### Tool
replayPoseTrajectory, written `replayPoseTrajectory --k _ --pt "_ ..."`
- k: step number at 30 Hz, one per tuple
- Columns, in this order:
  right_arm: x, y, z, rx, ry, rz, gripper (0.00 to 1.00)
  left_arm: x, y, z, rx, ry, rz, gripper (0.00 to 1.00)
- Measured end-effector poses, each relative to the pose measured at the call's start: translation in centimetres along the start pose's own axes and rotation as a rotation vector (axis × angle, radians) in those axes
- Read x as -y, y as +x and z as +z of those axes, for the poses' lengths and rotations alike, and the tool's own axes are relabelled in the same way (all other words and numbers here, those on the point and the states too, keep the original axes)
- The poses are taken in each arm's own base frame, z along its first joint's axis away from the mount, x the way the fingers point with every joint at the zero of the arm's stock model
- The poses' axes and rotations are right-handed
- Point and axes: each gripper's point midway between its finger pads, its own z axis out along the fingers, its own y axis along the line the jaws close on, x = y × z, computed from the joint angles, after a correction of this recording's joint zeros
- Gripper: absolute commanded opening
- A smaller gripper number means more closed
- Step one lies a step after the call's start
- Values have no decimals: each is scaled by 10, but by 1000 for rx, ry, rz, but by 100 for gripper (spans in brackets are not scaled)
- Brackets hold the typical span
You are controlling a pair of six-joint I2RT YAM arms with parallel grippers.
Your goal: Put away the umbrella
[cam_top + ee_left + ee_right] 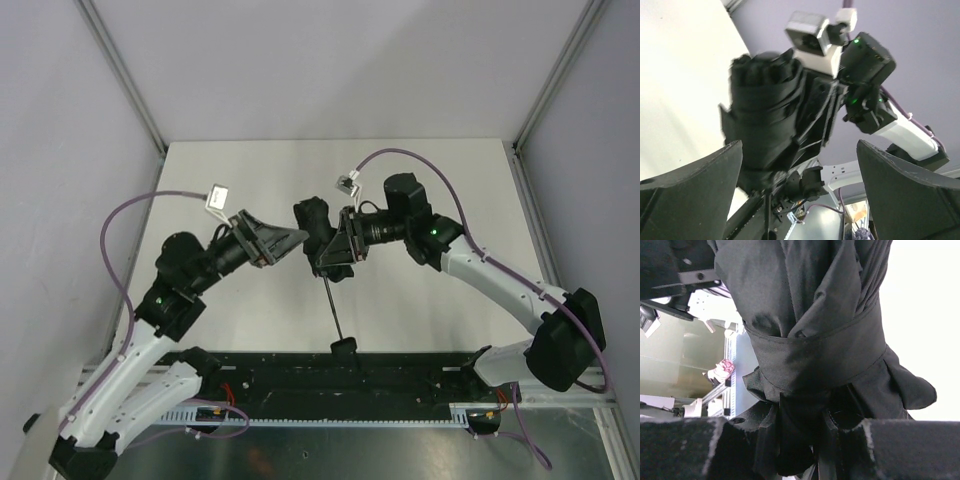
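Note:
The umbrella (314,228) is a folded black bundle held above the white table (230,170), canopy wrapped by its strap. Its thin shaft (332,305) slants down to the small black handle (343,346) near the front rail. My right gripper (336,252) is shut on the lower canopy; in the right wrist view the fabric (815,340) fills the frame and bunches between the fingers (680,450). My left gripper (288,240) is open just left of the bundle, not touching it. In the left wrist view the umbrella (765,115) hangs beyond the spread fingers (695,195).
A black rail (400,378) runs along the table's near edge under the handle. Grey walls and metal frame posts (130,80) close the table's sides and back. The right arm's wrist (865,65) sits close to the right of the umbrella. Purple cables (115,230) loop off both arms.

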Motion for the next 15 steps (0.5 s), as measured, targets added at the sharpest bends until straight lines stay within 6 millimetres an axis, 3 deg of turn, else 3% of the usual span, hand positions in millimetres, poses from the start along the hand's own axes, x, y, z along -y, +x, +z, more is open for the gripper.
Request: replayPoseTrajectory --k 4,9,12,15 --pt "-9 -4 1 -1 -18 -40 0 -17 8 -8 15 -46 -6 99" --pt "-21 -1 5 -23 -48 -70 0 -24 12 12 -30 -34 22 96" --pt "-26 3 7 -37 -70 -81 0 -26 19 25 -68 -8 24 82" --pt "-30 6 8 -49 -85 -93 0 -21 21 31 -79 28 35 56"
